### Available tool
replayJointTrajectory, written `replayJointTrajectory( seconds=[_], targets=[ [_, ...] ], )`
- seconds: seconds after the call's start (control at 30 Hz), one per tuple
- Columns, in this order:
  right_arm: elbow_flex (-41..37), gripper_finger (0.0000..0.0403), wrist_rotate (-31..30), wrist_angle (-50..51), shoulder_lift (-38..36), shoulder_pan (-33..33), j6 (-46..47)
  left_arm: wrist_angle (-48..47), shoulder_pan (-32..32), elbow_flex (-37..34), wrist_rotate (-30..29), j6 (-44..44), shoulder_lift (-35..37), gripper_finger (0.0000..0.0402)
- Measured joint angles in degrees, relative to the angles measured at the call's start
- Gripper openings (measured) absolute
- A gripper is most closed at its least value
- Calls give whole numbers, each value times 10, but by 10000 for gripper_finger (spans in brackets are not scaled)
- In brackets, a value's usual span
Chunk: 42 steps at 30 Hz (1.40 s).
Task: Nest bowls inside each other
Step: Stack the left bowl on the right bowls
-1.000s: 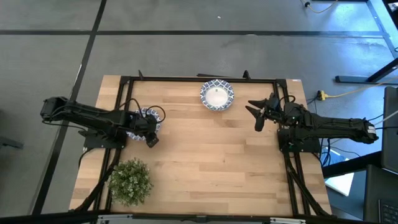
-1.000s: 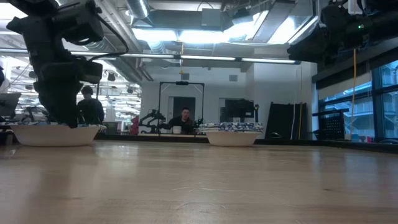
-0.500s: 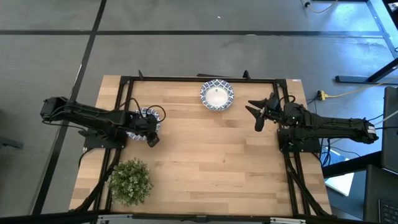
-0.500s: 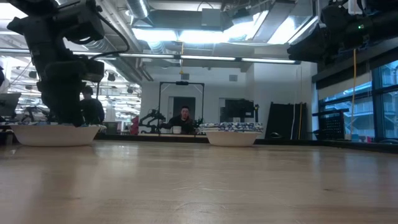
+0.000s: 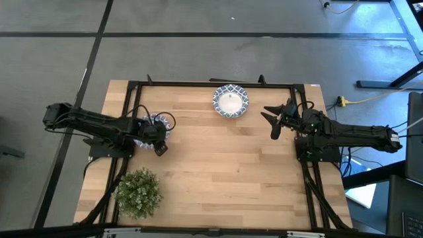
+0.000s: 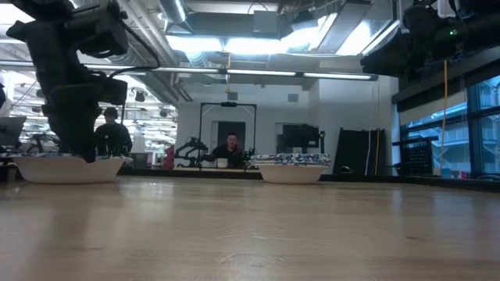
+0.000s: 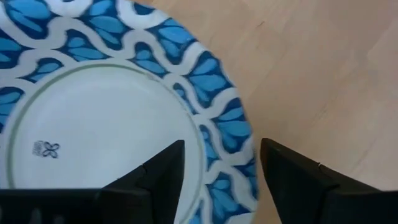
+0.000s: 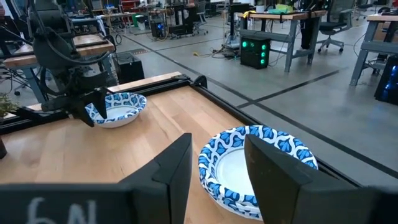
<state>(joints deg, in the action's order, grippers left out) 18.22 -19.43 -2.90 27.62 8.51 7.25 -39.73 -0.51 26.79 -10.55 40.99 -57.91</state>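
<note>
Left gripper: fingers spread, straddling the rim of the left bowl at the table's left edge, lined up for a pinch, I'd say.
Left wrist view: one finger inside the rim, one outside; nothing clamped.
Far bowl: sits mid-back, waiting.
Right gripper: parked aloft near the right edge, parted, empty.
Low view: both bowls flat on the table.

Left arm's fingers down at left bowl; second bowl mid-table, a person behind.
</note>
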Motion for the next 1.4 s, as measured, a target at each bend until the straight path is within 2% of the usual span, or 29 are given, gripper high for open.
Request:
replayJointTrajectory(
  seconds=[0.83,1.13,1.4],
  targets=[
    [0,149,-1,-3,0,0,1,-1,0,0,-4,-15,0,10],
    [0,149,-1,-3,0,0,0,7,1,2,0,-26,3,5],
    [0,149,-1,-3,0,0,1,8,43,73,10,-110,3,2]
  ],
)
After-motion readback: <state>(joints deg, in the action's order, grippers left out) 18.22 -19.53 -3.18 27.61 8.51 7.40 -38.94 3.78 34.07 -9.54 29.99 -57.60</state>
